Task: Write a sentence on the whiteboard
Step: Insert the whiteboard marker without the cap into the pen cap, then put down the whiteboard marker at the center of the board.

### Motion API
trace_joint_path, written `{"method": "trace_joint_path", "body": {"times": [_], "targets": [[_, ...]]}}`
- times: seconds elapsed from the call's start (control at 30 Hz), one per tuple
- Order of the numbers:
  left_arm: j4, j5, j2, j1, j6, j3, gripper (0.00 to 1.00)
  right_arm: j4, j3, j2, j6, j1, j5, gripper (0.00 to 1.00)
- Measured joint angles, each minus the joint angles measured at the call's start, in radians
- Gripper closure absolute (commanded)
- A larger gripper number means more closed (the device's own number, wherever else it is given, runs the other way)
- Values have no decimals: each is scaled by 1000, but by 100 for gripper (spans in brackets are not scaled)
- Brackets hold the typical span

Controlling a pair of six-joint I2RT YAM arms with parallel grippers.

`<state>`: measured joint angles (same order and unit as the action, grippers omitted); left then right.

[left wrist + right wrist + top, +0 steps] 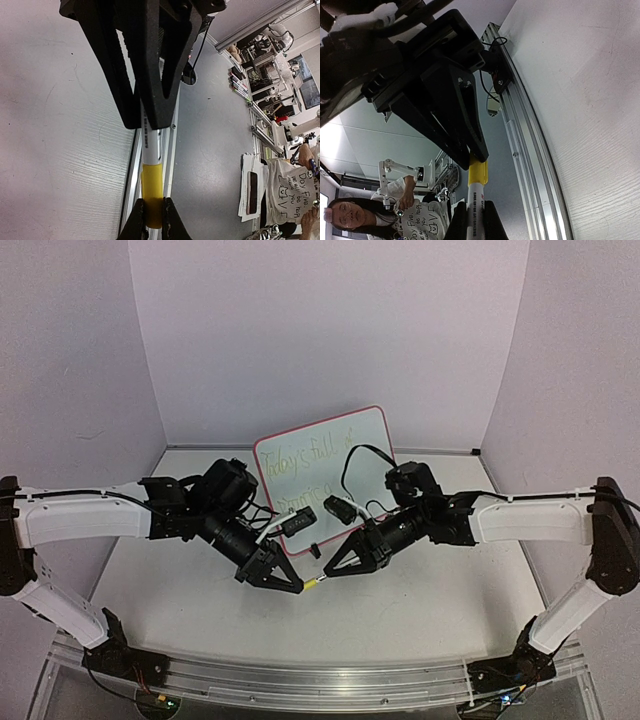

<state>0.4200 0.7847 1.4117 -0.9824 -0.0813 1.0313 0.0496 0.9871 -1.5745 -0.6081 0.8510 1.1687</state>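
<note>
Left end effector (146, 122) is clamped shut on the yellow cap of a marker (150, 150), holding it low over the tabletop (420, 610) near the front rail. Just past its tips the cap runs into the white barrel, and the cap looks seated on the barrel, or very nearly so; I cannot see a gap between them. Right end effector (477, 155) is closed on that barrel from the other side, so the two arms meet nose to nose with the pen bridging them.

Behind and between them stands the whiteboard (360, 440), upright and tilted slightly, at the back of the tabletop. On it sits the sentence (300, 465), faint yellow-green cursive in two lines, the lower one partly hidden by the arms.

With writing already on the board, I judge this to be the capping step at the close of the job. Next calls for a straight push along the pen's axis until the cap seats, then one side letting go so the other can set the marker down.
</note>
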Motion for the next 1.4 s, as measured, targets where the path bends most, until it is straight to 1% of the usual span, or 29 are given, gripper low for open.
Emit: {"method": "trace_joint_path", "body": {"times": [0.1, 0.13, 0.17, 0.27, 0.33, 0.43, 0.53, 0.63, 0.73, 0.8, 0.93, 1.0, 1.1, 1.23, 1.33, 1.4], "targets": [[1, 1, 1, -2, 0, 0, 100, 3, -2, 0, -3, 1, 1, 100], [2, 1, 1, -2, 1, 0, 98, 4, -3, 0, -3, 1, 0, 100], [4, 1, 1, -2, 2, 0, 92, 8, -6, 0, -3, 2, -1, 100], [16, -13, 1, -5, 16, 0, 63, 10, -11, 0, 2, 4, -13, 100], [0, -50, 1, -10, 29, 3, 46, 11, -12, 1, 16, 10, -39, 100], [-22, -142, -24, -12, 26, 0, 32, -24, -13, 18, 54, 2, -85, 100], [-31, -255, -90, 7, 2, -29, 24, -79, -32, 77, 81, -87, -144, 100], [-41, -358, -164, 64, -54, -79, 21, -129, -63, 157, 101, -238, -232, 100], [-47, -433, -217, 157, -116, -130, 18, -178, -93, 214, 114, -393, -336, 100], [-54, -475, -238, 217, -150, -158, 16, -195, -122, 228, 119, -476, -399, 100], [-70, -530, -256, 338, -204, -215, 16, -202, -209, 229, 127, -613, -514, 100], [-92, -541, -255, 418, -228, -248, 16, -187, -237, 222, 121, -652, -547, 100], [-129, -539, -242, 518, -254, -277, 16, -128, -242, 176, 114, -672, -576, 100], [-188, -543, -206, 593, -275, -289, 16, -52, -216, 68, 116, -686, -598, 97], [-224, -558, -187, 615, -285, -298, 16, -18, -183, -9, 125, -695, -613, 90], [-240, -570, -176, 625, -286, -302, 15, 2, -159, -57, 135, -699, -625, 80]]}}
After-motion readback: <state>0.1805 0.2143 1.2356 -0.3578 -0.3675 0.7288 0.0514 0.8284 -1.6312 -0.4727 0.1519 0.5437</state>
